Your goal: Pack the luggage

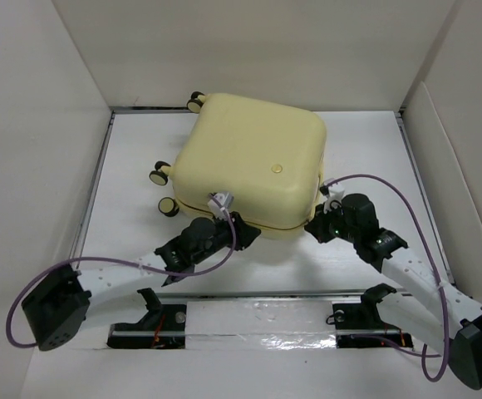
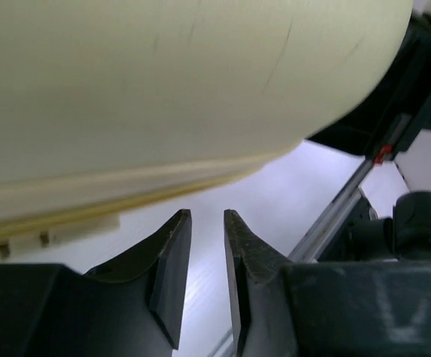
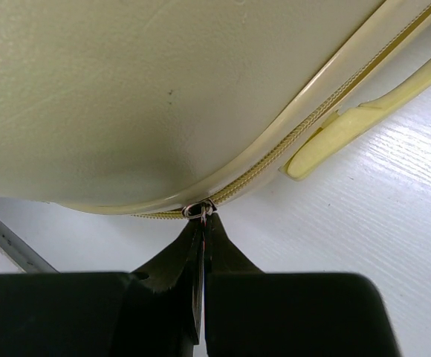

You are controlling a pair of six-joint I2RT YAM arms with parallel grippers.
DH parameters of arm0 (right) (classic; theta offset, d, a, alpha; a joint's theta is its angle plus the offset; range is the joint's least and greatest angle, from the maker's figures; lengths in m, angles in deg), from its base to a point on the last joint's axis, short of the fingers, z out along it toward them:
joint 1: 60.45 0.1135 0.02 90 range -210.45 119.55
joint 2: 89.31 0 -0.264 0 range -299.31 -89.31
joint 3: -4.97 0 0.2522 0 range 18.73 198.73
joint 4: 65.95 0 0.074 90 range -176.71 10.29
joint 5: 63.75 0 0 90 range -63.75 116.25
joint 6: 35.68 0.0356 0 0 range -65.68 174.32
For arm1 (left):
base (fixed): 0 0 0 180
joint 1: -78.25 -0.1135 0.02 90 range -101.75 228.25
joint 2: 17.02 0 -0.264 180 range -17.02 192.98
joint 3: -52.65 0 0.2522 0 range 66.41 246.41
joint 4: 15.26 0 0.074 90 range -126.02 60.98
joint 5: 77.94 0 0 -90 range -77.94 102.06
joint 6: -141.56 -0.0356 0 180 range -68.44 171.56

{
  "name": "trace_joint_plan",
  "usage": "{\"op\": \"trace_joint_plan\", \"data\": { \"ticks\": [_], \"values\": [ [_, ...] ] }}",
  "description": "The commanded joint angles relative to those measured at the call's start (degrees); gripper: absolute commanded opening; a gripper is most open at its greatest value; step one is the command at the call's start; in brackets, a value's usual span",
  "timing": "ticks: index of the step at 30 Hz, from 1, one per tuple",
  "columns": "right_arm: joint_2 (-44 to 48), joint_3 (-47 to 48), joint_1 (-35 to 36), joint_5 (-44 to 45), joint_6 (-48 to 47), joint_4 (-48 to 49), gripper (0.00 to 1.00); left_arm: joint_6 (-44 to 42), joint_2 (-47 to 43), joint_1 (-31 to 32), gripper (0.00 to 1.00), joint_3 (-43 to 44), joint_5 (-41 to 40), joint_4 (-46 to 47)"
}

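Note:
The luggage [image 1: 253, 158] is a pale-yellow hard-shell suitcase lying flat and closed in the middle of the white table. My right gripper [image 1: 314, 226] is at its front right corner. In the right wrist view it [image 3: 203, 222] is shut on the small metal zipper pull [image 3: 199, 210] on the zipper line of the shell [image 3: 126, 97]. My left gripper [image 1: 245, 231] is at the front edge of the suitcase. In the left wrist view it [image 2: 207, 216] is slightly open and empty, just below the shell [image 2: 163, 89], with bare table between its fingers.
Caster wheels [image 1: 159, 174] stick out on the suitcase's left side. A pale-yellow handle [image 3: 364, 119] lies along its side. White walls enclose the table on three sides. A metal rail [image 1: 258, 320] runs along the near edge. The right arm [image 2: 416, 223] is close beside my left gripper.

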Motion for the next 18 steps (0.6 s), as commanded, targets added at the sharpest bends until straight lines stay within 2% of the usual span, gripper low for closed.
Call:
{"op": "trace_joint_plan", "data": {
  "ticks": [1, 5, 11, 14, 18],
  "values": [
    [2.62, 1.29, 1.13, -0.02, -0.43, 7.66, 0.00, -0.16, 7.32, 1.08, 0.23, 4.01, -4.13, 10.36],
    [3.76, 0.67, 2.46, 2.01, -1.04, 5.91, 0.00, -1.12, 15.42, 4.95, 0.23, 9.10, -5.26, 13.47],
    [6.14, 0.50, 3.51, 0.87, -0.78, 5.02, 0.00, -1.48, 24.48, 5.57, 0.22, 14.47, -7.54, 15.93],
    [5.79, 0.76, 8.60, -0.28, 0.01, 4.24, 0.00, -0.86, 26.16, 5.57, 0.21, 15.17, -11.67, 16.54],
    [6.67, 4.53, 18.26, 5.07, 0.10, -1.56, 0.00, -0.60, 27.48, 5.57, 0.21, 16.31, -15.98, 16.28]
  ]
}}
